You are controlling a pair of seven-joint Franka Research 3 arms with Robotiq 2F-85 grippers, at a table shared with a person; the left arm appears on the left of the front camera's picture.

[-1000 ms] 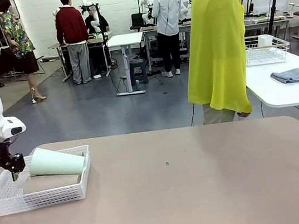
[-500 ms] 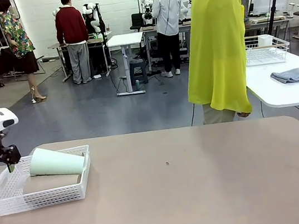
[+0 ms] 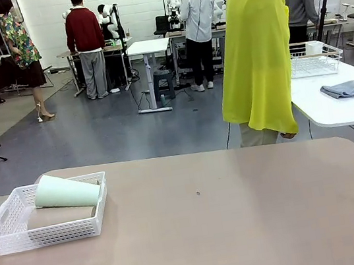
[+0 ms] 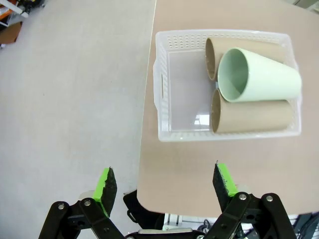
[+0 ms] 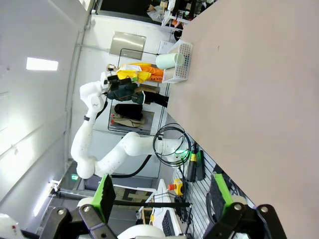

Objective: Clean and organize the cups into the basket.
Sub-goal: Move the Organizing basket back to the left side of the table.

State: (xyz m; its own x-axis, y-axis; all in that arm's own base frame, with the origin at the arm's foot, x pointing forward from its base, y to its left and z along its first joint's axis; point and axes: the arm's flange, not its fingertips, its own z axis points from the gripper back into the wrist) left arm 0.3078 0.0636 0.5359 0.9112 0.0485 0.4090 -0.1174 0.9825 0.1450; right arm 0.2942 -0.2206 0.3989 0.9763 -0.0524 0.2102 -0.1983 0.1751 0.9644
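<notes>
— Gone from over the basket: left gripper pulled back, jaws wide, empty.
— Cups?
— All three inside; green one rides on top, might roll off if bumped. Right gripper gapes empty too.

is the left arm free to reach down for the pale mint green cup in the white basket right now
Probably yes. The left gripper hangs open and empty above the table edge, and the pale mint green tapered cup lies uppermost on two taupe-brown cups in the white perforated plastic basket, nothing covering it.

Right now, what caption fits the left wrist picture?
Open left gripper above three cups lying in the white basket.
</notes>
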